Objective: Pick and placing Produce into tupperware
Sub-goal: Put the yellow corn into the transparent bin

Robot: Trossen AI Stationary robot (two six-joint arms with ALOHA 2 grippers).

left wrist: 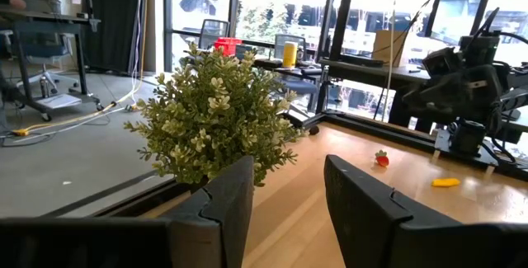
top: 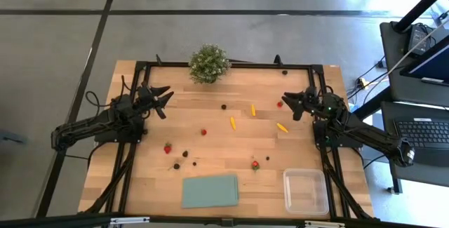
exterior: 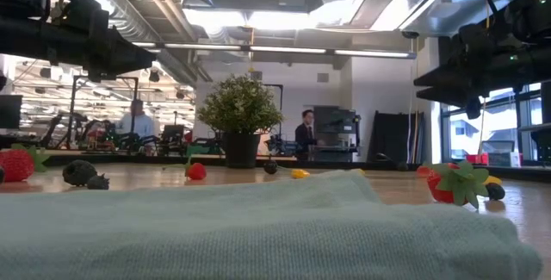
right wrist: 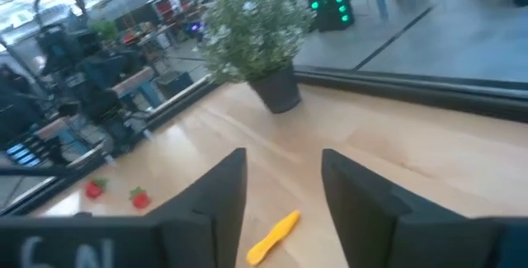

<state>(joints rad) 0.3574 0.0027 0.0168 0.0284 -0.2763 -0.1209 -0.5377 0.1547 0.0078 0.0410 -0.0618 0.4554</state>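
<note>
The produce lies scattered on the wooden table: strawberries [top: 204, 132] [top: 255, 164], dark berries [top: 185, 153] and yellow pieces [top: 233, 122] [top: 282, 127]. The clear tupperware [top: 286, 189] stands at the near right corner with nothing in it. My left gripper [top: 165, 96] hovers open at the far left, above the table, pointing toward the plant; its fingers [left wrist: 231, 194] have nothing between them. My right gripper [top: 287, 102] hovers open at the far right, above a strawberry [top: 280, 104]. In the right wrist view a yellow piece [right wrist: 272, 237] lies on the table below that gripper [right wrist: 285, 165].
A bushy potted plant [top: 208, 63] stands at the middle of the far edge. A pale-green sheet [top: 210, 190] lies flat at the near edge, left of the tupperware, and fills the front of the low view. Black frame rails [top: 231, 65] run along the table's sides.
</note>
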